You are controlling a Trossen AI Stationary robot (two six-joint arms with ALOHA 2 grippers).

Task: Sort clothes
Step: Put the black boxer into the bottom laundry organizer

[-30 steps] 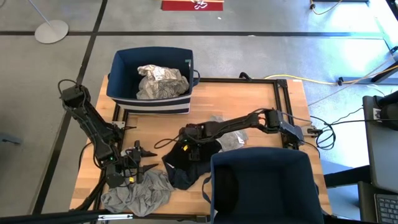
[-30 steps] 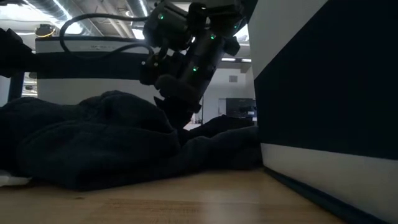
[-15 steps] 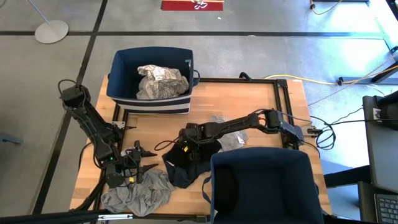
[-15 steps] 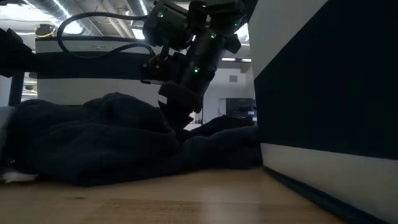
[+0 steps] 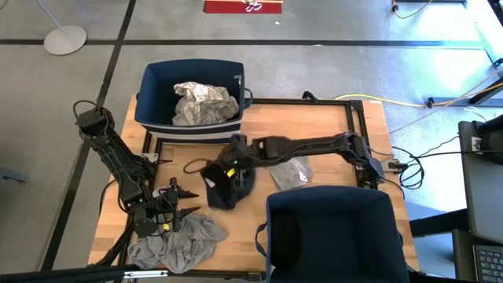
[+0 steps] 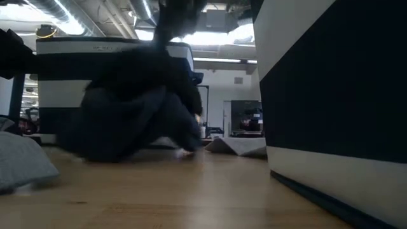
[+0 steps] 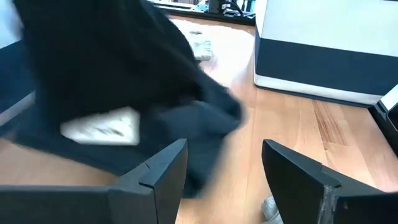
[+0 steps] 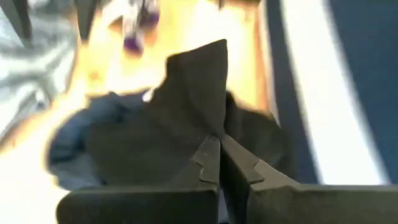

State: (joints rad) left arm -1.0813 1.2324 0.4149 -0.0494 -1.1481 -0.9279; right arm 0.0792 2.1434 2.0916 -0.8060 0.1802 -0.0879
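My right gripper hangs over the middle of the table, shut on a dark navy garment. The garment droops in a bunch below it and shows blurred in the low view. My left gripper stands open near the table's left front, beside a grey garment that lies crumpled at the near edge. It touches nothing. A light patterned garment lies flat right of centre. The far navy bin holds a crumpled white patterned garment. My right gripper pinches a raised fold of the dark navy garment between its two fingers. The fingers come from above, slanting down. The garment hangs slack below the fingers. Its lower end is close to the table, and blur hides whether it touches.
A second navy bin stands at the near right, its tall wall close beside the hanging garment. Bare wood lies between the two bins. A black frame edges the table's right side.
My right gripper has risen sharply and shifted a little toward the far left, tipping as it rose. The dark navy garment, earlier spread in a heap beside the near bin, is now drawn up into a hanging bunch, and the wood it lay on is bare.
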